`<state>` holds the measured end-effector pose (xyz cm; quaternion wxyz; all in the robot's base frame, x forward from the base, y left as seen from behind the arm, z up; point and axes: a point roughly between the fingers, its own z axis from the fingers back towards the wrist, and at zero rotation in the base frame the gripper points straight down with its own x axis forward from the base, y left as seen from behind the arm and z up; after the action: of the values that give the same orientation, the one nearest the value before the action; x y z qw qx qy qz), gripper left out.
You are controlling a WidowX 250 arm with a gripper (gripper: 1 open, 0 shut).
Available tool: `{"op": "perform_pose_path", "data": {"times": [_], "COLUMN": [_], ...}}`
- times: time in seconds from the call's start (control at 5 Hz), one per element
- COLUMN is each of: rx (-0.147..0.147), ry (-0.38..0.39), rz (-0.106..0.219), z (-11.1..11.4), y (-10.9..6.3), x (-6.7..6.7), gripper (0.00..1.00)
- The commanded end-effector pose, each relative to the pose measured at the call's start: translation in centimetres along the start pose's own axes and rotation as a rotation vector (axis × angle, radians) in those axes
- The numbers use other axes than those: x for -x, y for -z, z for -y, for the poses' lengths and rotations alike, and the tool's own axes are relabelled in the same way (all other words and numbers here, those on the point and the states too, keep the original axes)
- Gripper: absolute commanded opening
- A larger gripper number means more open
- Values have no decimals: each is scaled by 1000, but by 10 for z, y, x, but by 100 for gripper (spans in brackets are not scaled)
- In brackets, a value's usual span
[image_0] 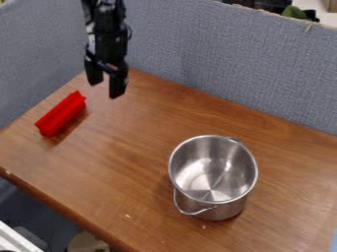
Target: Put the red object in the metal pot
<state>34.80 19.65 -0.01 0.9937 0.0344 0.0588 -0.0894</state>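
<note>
Claw [106, 82] hangs released, holding nothing, prongs pointing down above the counter [132, 177]. Red block [61, 113] lies down and to the left of it, flat, long axis running diagonally toward the claw. Pot [212, 175] sits well off to the lower right.

Counted in view: 1 red object [59, 113], a single elongated block, no. of pieces 1. 1 metal pot [212, 176], round, w/ 1 thin wire handle seen at its lower front. 1 gripper [105, 84] on 1 arm, w/ 2 dark fingers. 1 wooden table [132, 157]. 1 grey fabric partition [224, 59] noted behind.
</note>
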Motion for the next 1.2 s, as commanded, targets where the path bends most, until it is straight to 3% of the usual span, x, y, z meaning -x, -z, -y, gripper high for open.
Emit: {"op": "perform_pose_path", "data": {"times": [0.0, 0.2, 0.4, 0.6, 0.8, 1.0], "rx": [-82, -96, -72, -41, -44, -32], "ry": [89, 164, 220, 327, 415, 442], "rz": [54, 21, 0, -10, -10, 27], "z": [-26, -40, -52, -78, -101, -93], "y": [-30, -38, -45, -35, -31, -57], "x": [-6, -16, -24, 5, 49, 69], "gripper": [100, 100, 100, 100, 100, 0]}}
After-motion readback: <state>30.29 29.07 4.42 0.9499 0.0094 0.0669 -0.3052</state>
